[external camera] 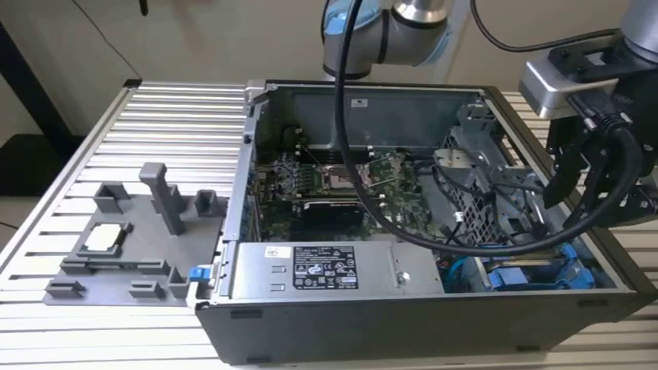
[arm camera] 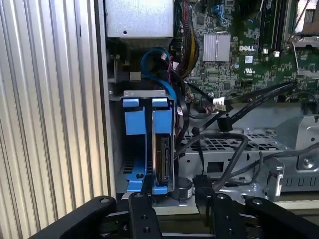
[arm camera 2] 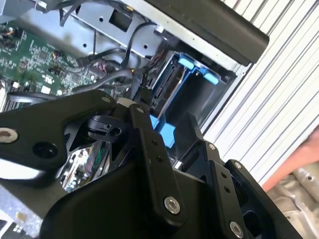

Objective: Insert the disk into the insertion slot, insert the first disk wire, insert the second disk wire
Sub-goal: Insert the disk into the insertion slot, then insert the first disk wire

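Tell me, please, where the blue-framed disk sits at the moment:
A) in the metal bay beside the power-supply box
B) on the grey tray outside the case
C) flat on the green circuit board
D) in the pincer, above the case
A: in the first wrist view the disk stands on edge in its blue frame inside the metal bay, in a corner of the case next to the power-supply box.
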